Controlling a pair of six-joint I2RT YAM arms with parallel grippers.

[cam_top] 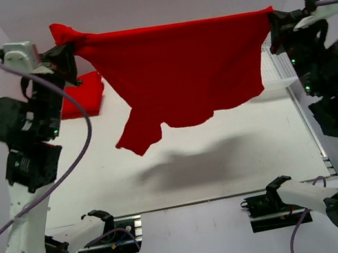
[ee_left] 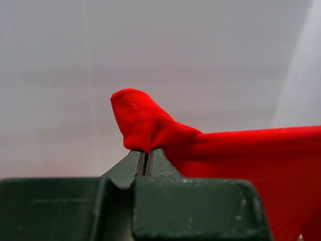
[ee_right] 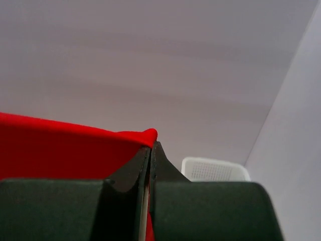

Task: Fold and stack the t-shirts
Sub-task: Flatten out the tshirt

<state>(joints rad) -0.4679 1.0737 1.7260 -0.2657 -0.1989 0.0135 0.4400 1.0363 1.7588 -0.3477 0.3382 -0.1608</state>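
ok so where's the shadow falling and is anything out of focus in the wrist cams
top external: even light, the hanging t-shirt throws a soft shadow on the table beneath; left wrist: left gripper body close-up and slightly soft, cloth sharper; right wrist: right gripper blurred too, white basket mesh readable

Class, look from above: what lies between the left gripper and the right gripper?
One red t-shirt hangs stretched from the left gripper to the right gripper, seen in the top external view.

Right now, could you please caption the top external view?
Left end effector and right end effector hold red t-shirt aloft.
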